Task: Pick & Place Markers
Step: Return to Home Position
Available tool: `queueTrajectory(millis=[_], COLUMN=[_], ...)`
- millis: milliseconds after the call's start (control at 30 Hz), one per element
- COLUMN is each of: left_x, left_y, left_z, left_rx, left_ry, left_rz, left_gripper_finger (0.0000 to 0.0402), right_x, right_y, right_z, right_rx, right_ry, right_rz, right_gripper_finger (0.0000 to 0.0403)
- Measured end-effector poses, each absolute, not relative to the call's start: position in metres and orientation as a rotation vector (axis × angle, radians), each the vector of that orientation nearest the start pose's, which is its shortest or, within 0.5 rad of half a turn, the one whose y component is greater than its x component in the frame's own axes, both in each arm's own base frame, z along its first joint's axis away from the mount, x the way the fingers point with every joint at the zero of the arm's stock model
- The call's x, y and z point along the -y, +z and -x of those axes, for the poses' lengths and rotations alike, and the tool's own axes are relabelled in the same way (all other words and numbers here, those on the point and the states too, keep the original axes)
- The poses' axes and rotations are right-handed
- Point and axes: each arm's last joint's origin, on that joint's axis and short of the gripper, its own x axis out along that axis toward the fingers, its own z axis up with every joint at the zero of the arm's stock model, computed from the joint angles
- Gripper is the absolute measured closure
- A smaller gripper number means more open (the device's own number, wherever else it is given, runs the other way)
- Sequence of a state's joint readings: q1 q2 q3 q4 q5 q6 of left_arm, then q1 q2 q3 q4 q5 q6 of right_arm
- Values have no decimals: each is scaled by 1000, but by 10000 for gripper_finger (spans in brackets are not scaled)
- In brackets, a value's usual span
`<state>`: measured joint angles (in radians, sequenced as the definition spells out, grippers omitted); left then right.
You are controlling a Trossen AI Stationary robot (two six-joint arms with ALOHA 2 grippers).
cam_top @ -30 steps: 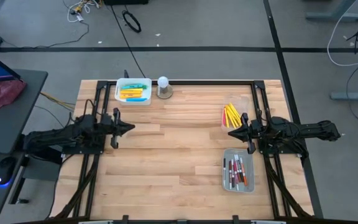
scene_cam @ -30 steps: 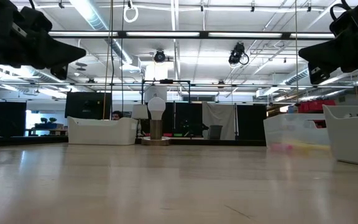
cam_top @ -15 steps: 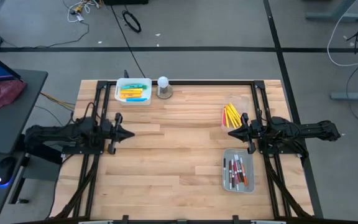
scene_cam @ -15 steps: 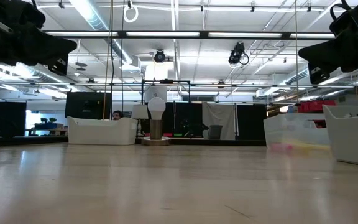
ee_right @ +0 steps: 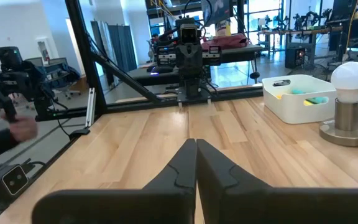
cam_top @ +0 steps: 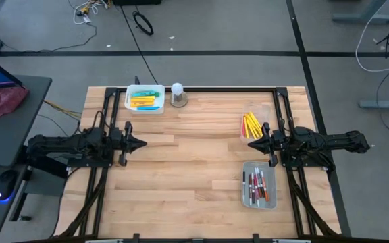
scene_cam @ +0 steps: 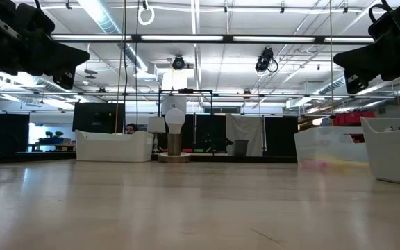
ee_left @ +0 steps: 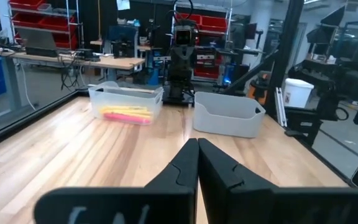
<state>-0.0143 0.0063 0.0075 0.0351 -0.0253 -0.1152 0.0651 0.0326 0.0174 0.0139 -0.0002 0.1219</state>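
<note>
The light wooden table [cam_top: 194, 169] carries every marker in a container near its edges. At the far edge, left of centre, a white rectangular bin [cam_top: 145, 98] holds yellow, orange and teal markers [cam_top: 144, 102]. Just beside it stands a white bulb-shaped object on a round base [cam_top: 177, 94]. Near the right edge a clear plastic bin [cam_top: 265, 115] holds a bundle of yellow markers [cam_top: 250, 125]. Toward the front on the same side, a pale grey tray [cam_top: 270, 202] holds red, white and dark-capped markers [cam_top: 256, 183]. The left tool [cam_top: 140, 142] hangs over the left part of the table with its fingers pressed together, gripping nothing, tip aimed at the table's centre. The right tool [cam_top: 250, 143] hangs over the gap between the clear plastic bin and the pale grey tray, likewise closed and empty, tip aimed at the left one. A wide stretch of bare wood separates the two tips. In the low view both tools sit high, well off the table surface.
</note>
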Motion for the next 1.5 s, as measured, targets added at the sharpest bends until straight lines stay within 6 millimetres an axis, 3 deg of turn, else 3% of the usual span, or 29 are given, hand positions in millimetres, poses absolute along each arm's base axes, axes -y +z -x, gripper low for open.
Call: queueTrajectory(millis=[900, 1167, 1500], left_x=[1, 1, 1], left_y=[171, 171, 171], left_z=[-97, -97, -97], left_rx=[63, 63, 61], left_ry=[11, 11, 11], left_rz=[129, 129, 129], left_gripper_finger=[385, 385, 385], right_x=[-6, -7, -7], right_y=[170, 172, 172], right_z=[-97, -96, -96], right_rx=[12, 39, 34], right_ry=[66, 109, 101], right_rz=[-122, -7, -68], right_gripper_finger=[392, 392, 392])
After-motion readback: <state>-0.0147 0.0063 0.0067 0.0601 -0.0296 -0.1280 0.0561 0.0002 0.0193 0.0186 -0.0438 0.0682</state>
